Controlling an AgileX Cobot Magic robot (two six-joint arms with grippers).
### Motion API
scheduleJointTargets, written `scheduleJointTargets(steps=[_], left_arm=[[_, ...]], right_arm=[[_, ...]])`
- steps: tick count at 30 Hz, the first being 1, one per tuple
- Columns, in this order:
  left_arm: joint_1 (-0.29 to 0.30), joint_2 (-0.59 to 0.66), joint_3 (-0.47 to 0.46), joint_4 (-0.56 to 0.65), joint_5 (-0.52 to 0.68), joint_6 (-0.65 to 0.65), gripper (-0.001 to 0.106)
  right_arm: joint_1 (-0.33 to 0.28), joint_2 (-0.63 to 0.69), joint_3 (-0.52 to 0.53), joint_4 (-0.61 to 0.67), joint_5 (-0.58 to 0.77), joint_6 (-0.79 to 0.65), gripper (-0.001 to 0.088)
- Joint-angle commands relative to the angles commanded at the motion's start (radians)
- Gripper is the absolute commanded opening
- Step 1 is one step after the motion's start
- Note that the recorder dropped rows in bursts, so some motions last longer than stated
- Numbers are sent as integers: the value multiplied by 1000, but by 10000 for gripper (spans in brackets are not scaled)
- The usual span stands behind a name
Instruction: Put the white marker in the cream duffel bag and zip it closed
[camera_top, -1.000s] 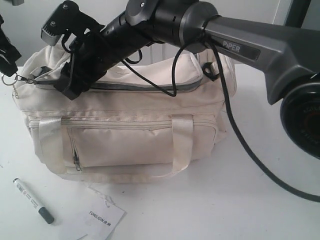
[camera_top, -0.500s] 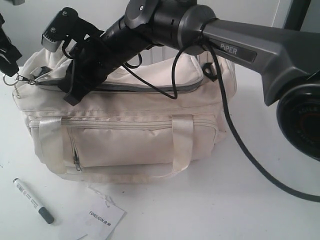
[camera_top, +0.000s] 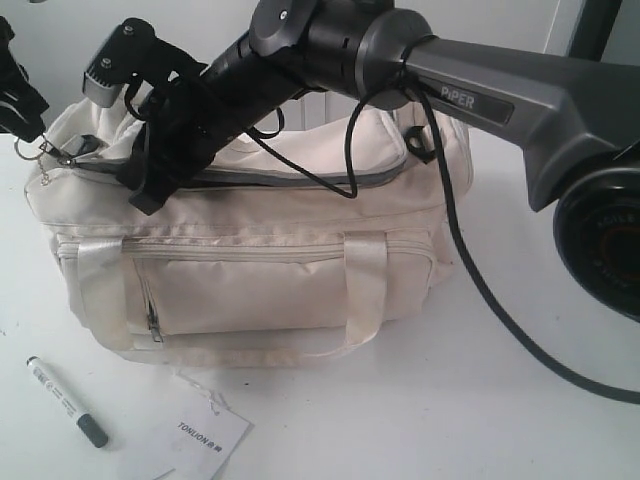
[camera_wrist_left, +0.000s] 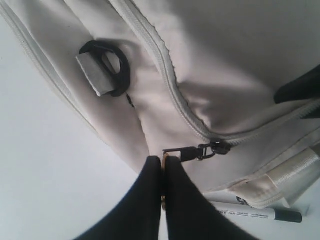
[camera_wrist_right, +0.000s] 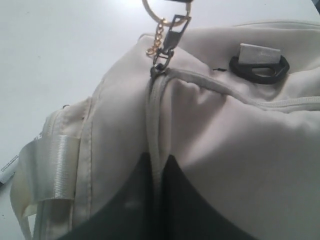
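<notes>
Lying on the white table (camera_top: 400, 430), the white marker (camera_top: 65, 400) sits outside the cream duffel bag (camera_top: 250, 290), in front of its left front corner and clear of the fabric. The dark cap points toward the paper tag (camera_top: 205, 440) just beside it.

The left gripper (camera_wrist_left: 162, 162) is at the bag's left end. Its two dark fingers (camera_wrist_left: 145, 200) are pressed together and pinch the ring end of the zip pull (camera_wrist_left: 192, 151). The pull leads to the slider (camera_wrist_left: 220, 147), which stands at that end of the top zip. A black strap ring (camera_wrist_left: 122, 72) with its grey webbing tab lies on the end panel near the pull. Part of the marker shows in the left wrist view, on the table just past the bag's edge.

The right arm (camera_top: 480, 90) reaches across from the right of the exterior view, over the top of the bag to its left half. The right gripper (camera_wrist_right: 156, 160) has its fingers drawn tightly together, nipping the raised seam of the top zip where it runs between them.

A satin handle (camera_top: 365, 290) hangs down the front panel beside the front pocket. A black cable (camera_top: 470, 270) trails from the right arm down to the table on the right.
</notes>
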Motion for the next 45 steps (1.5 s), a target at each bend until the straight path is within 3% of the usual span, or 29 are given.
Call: scheduleJointTargets(steps=[22,30,33,37,39,41,45], left_arm=[[9,51,0,7,-74,-4,0],[9,62,0,7,-104,-82,3],[9,61,0,7,-104,-113,128],[9,52,0,7,-95,-150,487],[9,48,0,24,-85,-174,617],[9,32,0,37,-66,-201,664],[9,-11,0,44,-30,-232,654]], right_arm=[[0,-21,0,-45,22,-6,0],[0,-21,0,-45,22,-5,0],[0,-21,0,-45,22,-5,0],[0,-21,0,-53,20,-5,0],[0,-21,0,-57,20,-5,0],[0,-21,0,-63,20,-5,0],[0,-21,0,-67,20,-5,0]])
